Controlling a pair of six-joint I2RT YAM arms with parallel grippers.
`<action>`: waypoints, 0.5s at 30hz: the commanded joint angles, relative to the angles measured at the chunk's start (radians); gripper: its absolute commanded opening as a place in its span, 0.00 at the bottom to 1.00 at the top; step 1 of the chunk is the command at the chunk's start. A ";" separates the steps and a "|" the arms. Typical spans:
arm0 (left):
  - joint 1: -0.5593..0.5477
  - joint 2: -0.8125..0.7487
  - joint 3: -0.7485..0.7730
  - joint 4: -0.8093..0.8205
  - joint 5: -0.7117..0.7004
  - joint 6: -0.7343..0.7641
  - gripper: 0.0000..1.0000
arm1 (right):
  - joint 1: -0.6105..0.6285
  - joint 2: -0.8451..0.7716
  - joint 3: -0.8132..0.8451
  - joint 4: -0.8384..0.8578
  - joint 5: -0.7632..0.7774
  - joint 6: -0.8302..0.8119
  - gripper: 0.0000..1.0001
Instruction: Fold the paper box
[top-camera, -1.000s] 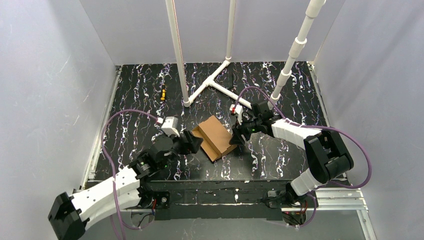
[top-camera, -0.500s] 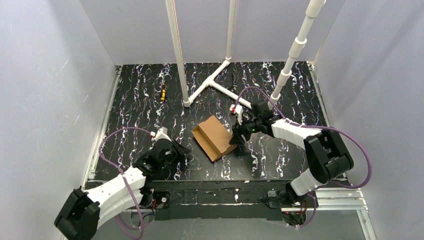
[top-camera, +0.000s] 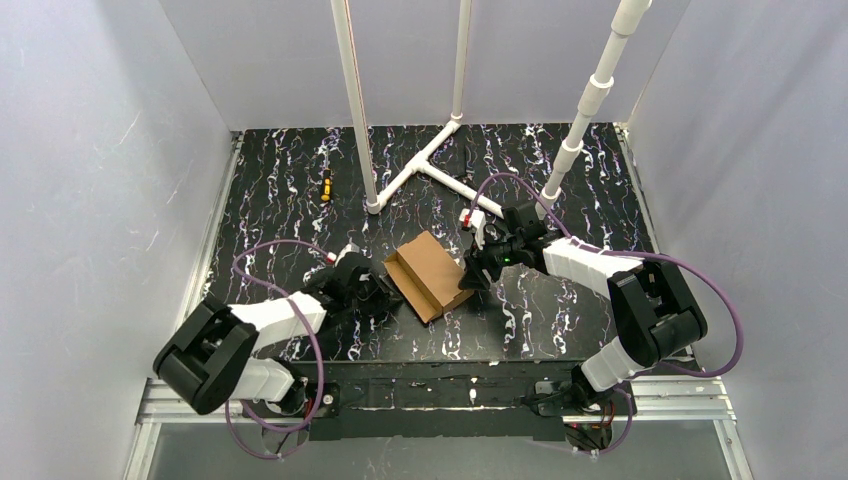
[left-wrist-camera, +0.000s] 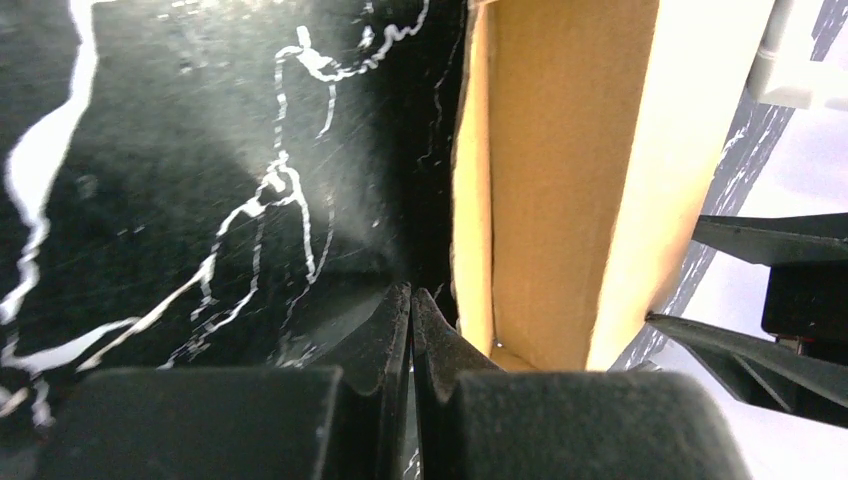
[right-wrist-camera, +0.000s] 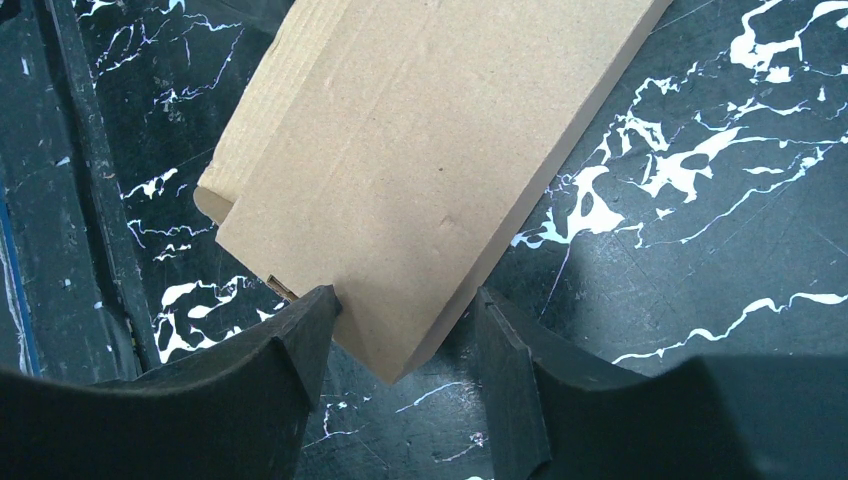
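Top external view: the paper box (top-camera: 429, 276) is seen mid-table between the arms, only partly folded, so some folding appears left (a judgement only). The left gripper (left-wrist-camera: 411, 300) is pressed fully together, empty, beside the box's edge. The right gripper (right-wrist-camera: 405, 315) is parted around a corner, one finger (right-wrist-camera: 310, 315) touching; a grip cannot be confirmed.

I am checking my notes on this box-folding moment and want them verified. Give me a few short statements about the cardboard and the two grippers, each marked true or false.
1. The left gripper is shut with nothing between its fingers. True.
2. The plain brown corrugated cardboard box is held up off the black marbled table. False: it rests on the table.
3. The right gripper has its jaws spread around a corner of the box. True.
4. The left gripper is clamped on the box. False: it sits beside the box edge, shut on nothing.
5. A small orange and black object lies on top of the box. False: it lies far back on the table.
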 joint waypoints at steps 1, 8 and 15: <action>0.006 0.076 0.060 0.044 0.058 0.001 0.00 | 0.007 0.017 0.023 -0.015 -0.012 -0.010 0.61; 0.007 0.127 0.122 0.082 0.110 0.052 0.00 | 0.029 0.032 0.023 -0.022 -0.037 -0.014 0.59; 0.006 0.159 0.166 0.089 0.148 0.087 0.00 | 0.038 0.036 0.029 -0.031 -0.033 -0.020 0.59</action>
